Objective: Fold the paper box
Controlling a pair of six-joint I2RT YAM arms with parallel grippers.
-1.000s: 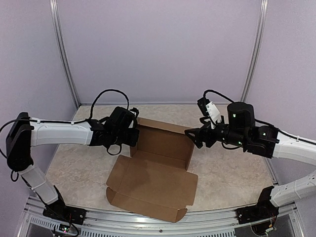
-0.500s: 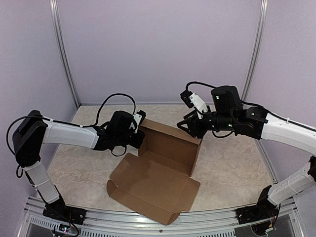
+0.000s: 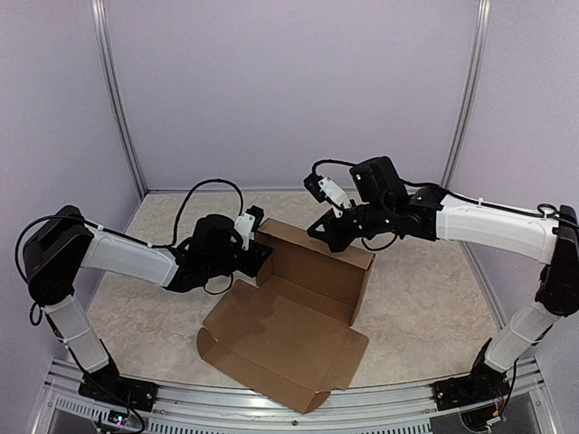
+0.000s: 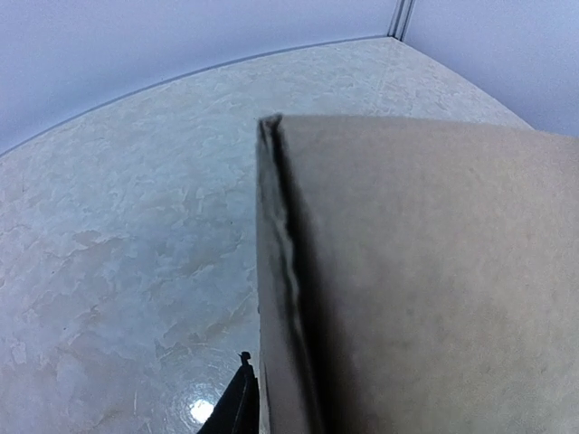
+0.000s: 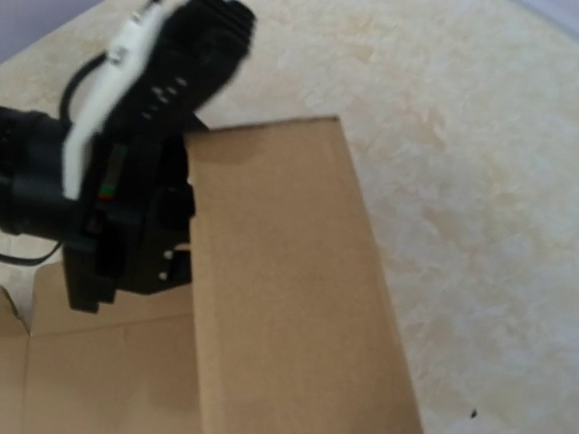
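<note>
Box [image 3: 289, 334] is sitting half-formed mid-frame, left gripper [image 3: 260, 256] hugging its left side, seemingly bracing it, grip impossible to tell, while right gripper [image 3: 318, 231], fingers together, is meeting the back wall [image 3: 312, 267], probably keeping it upright.

Enclosure observed from the near side. Back wall [image 3: 289, 90], left wall [image 3: 45, 108] and right wall [image 3: 534, 90] are plain, matt, pale lilac panels, unmarked. A slim metal post stands in each rear corner, left [image 3: 118, 99] and right [image 3: 466, 90], running from the bench upward out of view. Bench [image 3: 425, 289] surface is beige with a cream marbled pattern, slightly glossy. One small bright reflection [image 4: 201, 411] shows on it. A ribbed aluminium rail [image 3: 271, 411] runs along the near edge. Lighting is even and diffuse; shadows are soft.
</note>
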